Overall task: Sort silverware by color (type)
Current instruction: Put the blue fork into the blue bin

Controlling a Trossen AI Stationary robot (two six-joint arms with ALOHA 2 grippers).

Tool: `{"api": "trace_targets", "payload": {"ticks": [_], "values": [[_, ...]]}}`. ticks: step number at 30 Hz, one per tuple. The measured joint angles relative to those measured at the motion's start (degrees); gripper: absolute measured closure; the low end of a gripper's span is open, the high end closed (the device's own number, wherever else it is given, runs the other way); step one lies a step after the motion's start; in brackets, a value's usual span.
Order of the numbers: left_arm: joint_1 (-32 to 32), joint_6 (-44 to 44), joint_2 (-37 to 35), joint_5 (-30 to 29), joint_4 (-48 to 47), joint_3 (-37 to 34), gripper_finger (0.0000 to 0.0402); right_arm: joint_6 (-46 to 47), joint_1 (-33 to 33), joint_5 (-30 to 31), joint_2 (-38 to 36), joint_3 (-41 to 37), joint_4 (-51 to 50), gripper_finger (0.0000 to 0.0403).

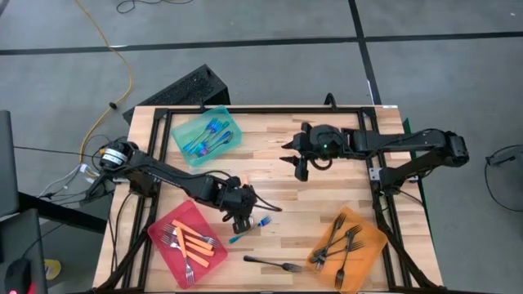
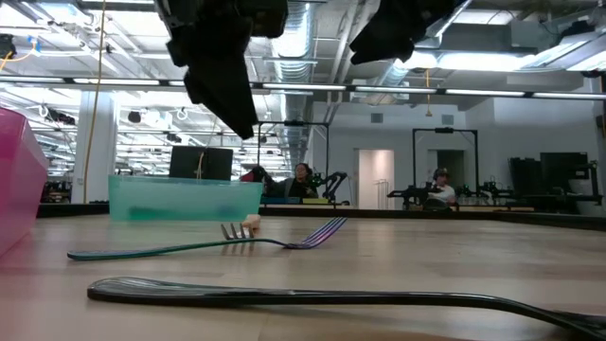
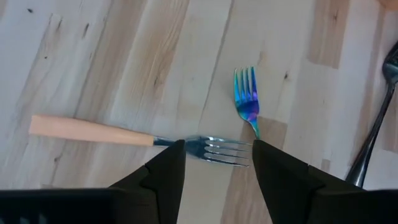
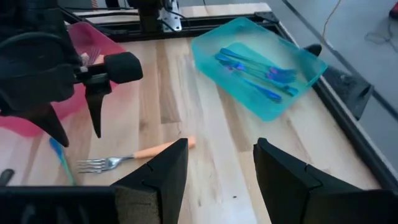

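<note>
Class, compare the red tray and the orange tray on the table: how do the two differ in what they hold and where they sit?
The red tray holds orange-handled forks with metal tines, while the orange tray holds all-black forks. The red tray sits at the table's near left corner, by the left arm; the orange tray sits at the near right corner. Both are translucent, lie askew to the table's edges, and already contain several forks of one kind.

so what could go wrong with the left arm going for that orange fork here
The left gripper hangs open over the tines of the orange-handled fork, not its handle; slim metal tines could slip out of a pinch.

The blue fork lies close by, its tines just beyond the gripper, so closing fingers might nudge it or catch it too.

The black fork lies loose between the red tray and the orange tray; a low carry toward the red tray could brush it.
</note>
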Motion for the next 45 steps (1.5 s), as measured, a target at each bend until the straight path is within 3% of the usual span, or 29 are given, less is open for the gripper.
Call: {"api": "trace_targets", "payload": {"ticks": [10, 13, 22, 28, 42, 45], "values": [[-8.82, -8.58, 0.02, -16.24, 0.67, -0.02, 0.0231, 2.77, 2.1, -0.07, 0.0, 0.0, -0.07, 0.02], [-10.94, -10.4, 0.03, -18.52, 0.87, -0.02, 0.0231, 4.1, 2.37, -0.02, 0.0, 0.0, -0.14, 0.02], [-9.89, -8.8, 7.4, -9.83, 1.99, 0.22, 0.0231, 5.35, 4.13, -0.02, 0.0, 0.0, -0.25, 0.02], [-10.02, -10.11, 12.31, -8.91, 2.97, 0.44, 0.0231, 5.33, 5.45, 0.04, 0.0, 0.0, -1.34, 0.02], [-11.46, -10.81, 13.27, -14.1, 8.35, -2.07, 0.0231, 5.29, 6.12, 0.25, 0.0, 0.0, -2.6, 0.02], [-11.03, -10.43, 14.48, -12.44, 10.35, -2.74, 0.0231, 5.21, 6.08, 0.28, 0.0, 0.0, -2.91, 0.02]]}}
